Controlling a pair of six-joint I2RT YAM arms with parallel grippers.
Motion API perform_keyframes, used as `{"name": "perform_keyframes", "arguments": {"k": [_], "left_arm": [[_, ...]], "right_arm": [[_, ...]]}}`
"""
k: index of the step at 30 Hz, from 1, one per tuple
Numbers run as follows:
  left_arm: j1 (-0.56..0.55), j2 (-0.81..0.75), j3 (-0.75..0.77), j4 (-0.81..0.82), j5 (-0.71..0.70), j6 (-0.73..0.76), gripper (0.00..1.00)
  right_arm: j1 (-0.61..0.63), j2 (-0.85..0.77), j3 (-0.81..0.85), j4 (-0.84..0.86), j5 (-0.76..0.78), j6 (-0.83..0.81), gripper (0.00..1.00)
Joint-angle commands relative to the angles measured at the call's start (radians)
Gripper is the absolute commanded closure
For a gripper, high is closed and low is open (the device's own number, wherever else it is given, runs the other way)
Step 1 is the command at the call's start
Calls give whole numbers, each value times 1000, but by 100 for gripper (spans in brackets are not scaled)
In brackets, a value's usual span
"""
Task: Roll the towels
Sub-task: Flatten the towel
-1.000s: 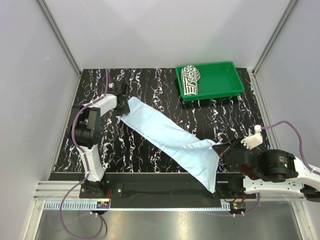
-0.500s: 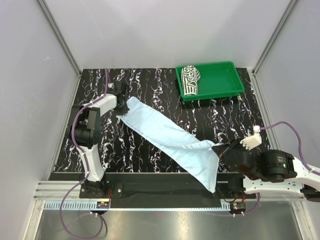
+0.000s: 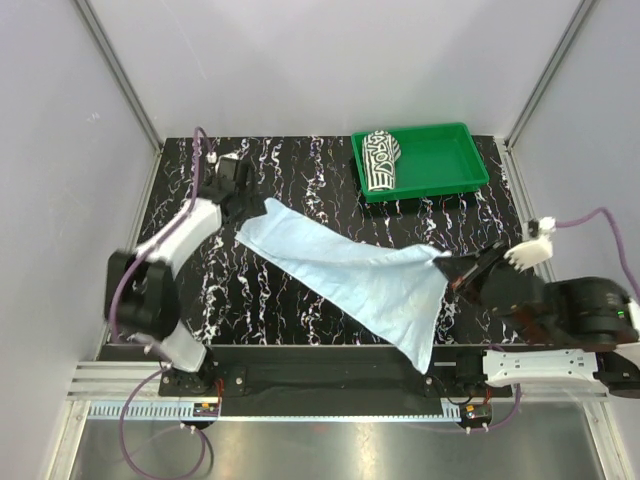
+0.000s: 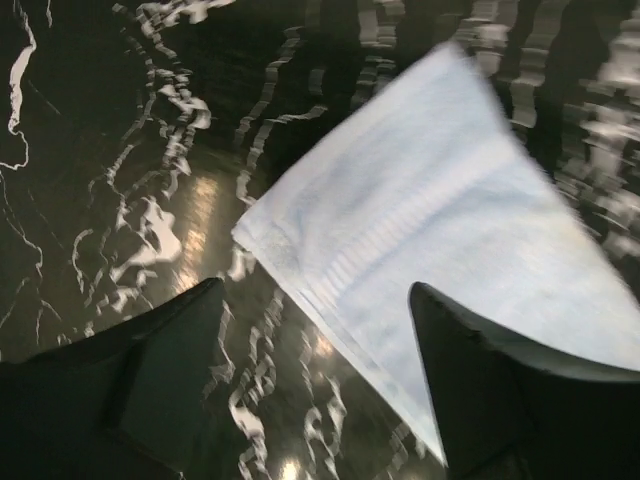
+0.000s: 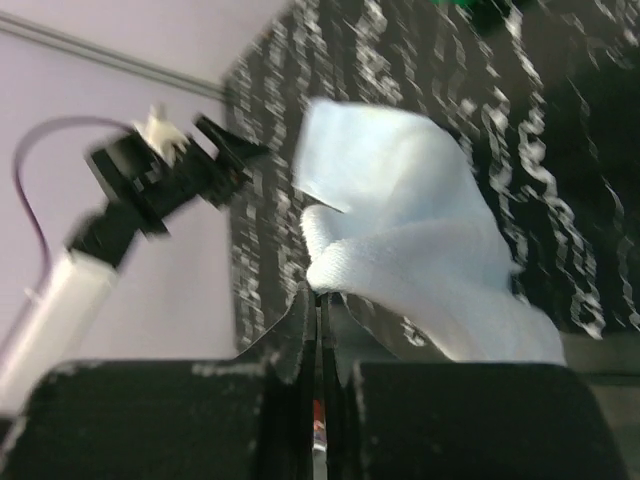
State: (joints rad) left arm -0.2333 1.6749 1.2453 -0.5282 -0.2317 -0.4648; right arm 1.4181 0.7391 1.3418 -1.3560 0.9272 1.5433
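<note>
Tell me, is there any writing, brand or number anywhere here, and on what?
None can be read. The dark marks on the rolled striped towel in the green tray are its pattern, not letters. The pale blue towel and the marbled table show no text.

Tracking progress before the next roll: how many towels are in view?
2. The rolled striped towel lies in the green tray, at its left end. The pale blue towel lies unrolled across the table, its right corner pinched by the right gripper. None seems hidden.
</note>
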Motion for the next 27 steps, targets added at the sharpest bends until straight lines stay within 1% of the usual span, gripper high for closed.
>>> {"name": "perform_keyframes", "arguments": {"k": [1,2,3,4,5,6,8,9,12,15,18,21,22,25,27], "left_arm": [[-150,-280,-93,34,-25,-31,13],[-208,-323,-125,43,7,-50,8],[-227,-357,-154,78,37,-73,1],[-235,-409,-187,111,89,-136,1],[-239,-426,-261,194,197,-171,1],[-245,-438,-295,244,225,-237,1],[-277,-442,-371,363,304,-302,1],[-294,-432,-380,381,301,-345,1],[-354,-371,-371,413,278,-403,1],[-414,-316,-350,422,266,-466,1],[-469,-279,-363,445,253,-540,1],[-523,-255,-368,470,259,-592,1],[-556,-250,-366,471,259,-606,1],[-604,-228,-360,474,253,-655,1],[-639,-221,-365,493,238,-682,1]], "right_arm": [[-1,86,211,-212,191,-156,100],[-1,104,244,-207,203,-208,100],[-1,123,272,-200,216,-225,100],[-2,144,307,-192,219,-244,100],[-1,154,315,-186,219,-267,100],[-1,157,316,-167,217,-275,100],[-1,158,297,-134,214,-288,100],[-1,155,280,-121,213,-292,100],[-2,160,270,-115,206,-284,100],[-1,169,289,-159,217,-252,100],[-2,174,333,-205,240,-216,100],[-1,166,352,-210,265,-218,100],[-1,166,358,-210,274,-218,100],[-1,152,378,-192,306,-242,100],[-1,134,390,-131,323,-288,100]]}}
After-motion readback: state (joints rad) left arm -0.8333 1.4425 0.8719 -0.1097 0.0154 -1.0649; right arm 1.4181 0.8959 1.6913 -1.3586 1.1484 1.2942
